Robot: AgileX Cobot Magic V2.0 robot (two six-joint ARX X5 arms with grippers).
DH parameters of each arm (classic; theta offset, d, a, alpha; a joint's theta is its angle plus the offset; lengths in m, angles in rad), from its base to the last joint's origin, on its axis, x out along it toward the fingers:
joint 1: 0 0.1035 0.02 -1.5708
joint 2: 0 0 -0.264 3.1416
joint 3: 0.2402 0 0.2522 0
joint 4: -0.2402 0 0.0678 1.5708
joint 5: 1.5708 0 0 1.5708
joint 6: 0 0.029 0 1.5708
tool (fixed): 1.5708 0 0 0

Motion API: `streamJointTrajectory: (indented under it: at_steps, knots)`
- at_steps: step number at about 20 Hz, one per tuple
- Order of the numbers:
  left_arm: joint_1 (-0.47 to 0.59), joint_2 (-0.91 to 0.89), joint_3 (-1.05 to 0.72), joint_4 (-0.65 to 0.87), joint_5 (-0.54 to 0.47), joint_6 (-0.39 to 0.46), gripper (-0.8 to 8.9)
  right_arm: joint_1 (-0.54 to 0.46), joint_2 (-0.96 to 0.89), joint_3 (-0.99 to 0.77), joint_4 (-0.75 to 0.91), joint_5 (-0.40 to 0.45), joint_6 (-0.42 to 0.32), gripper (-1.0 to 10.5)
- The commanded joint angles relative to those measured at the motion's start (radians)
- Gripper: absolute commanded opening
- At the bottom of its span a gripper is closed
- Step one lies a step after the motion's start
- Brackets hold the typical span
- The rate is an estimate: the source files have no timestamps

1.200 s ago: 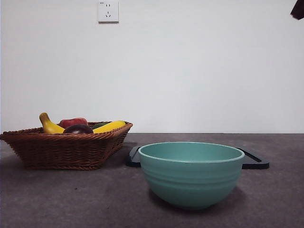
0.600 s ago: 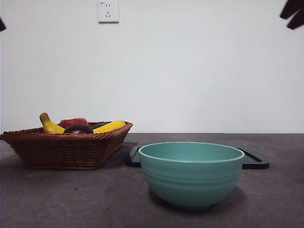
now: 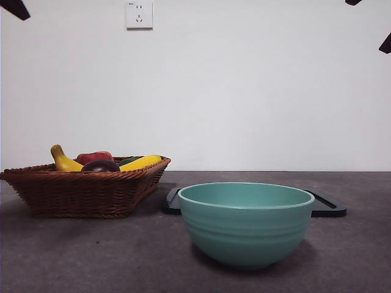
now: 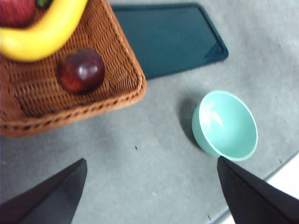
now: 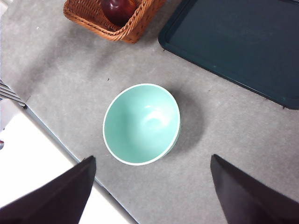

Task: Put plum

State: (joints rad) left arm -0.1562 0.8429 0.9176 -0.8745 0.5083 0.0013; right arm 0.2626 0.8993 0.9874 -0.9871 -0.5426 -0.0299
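While both arms hang high, your plum (image 4: 81, 71) lies in the wicker basket (image 4: 122, 56) beside the banana (image 4: 44, 29).
Left end effector (image 4: 149, 186) and right end effector (image 5: 152, 186) — jaws spread wide, holding nothing — off to either side of the teal bowl (image 5: 141, 124).

On the table (image 3: 73, 256), the plum (image 3: 101, 165) lies in the basket (image 3: 82, 192), left of the bowl (image 3: 246, 223); a tray (image 3: 330, 209) sits behind the bowl.

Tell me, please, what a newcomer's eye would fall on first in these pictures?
Probably the mint-green bowl, standing empty on the grey table, nearest the front camera. Next, the wicker basket off to one side, holding the dark plum near its corner beside a yellow banana. A dark tray lies flat behind the bowl.
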Motion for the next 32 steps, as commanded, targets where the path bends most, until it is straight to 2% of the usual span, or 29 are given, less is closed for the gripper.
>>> streamJointTrajectory:
  at_steps: [1,6,10,18,32]
  knots:
    - [-0.021,0.033,0.042,0.027,-0.03,-0.023,4.4,0.005,0.008,0.017,0.007,0.001,-0.004,3.9]
    - [-0.092,0.172,0.17,0.026,-0.149,-0.058,4.38,0.005,0.008,0.017,0.014,0.001,-0.004,3.9]
    - [-0.156,0.344,0.301,0.023,-0.287,-0.074,4.37,0.005,0.008,0.017,0.014,0.001,-0.004,3.9]
    - [-0.212,0.662,0.389,0.071,-0.412,-0.074,4.36,0.005,0.008,0.017,0.014,0.001,-0.004,3.9]
    - [-0.212,0.942,0.389,0.242,-0.439,-0.072,4.36,0.005,0.008,0.017,0.015,0.001,-0.004,3.9]
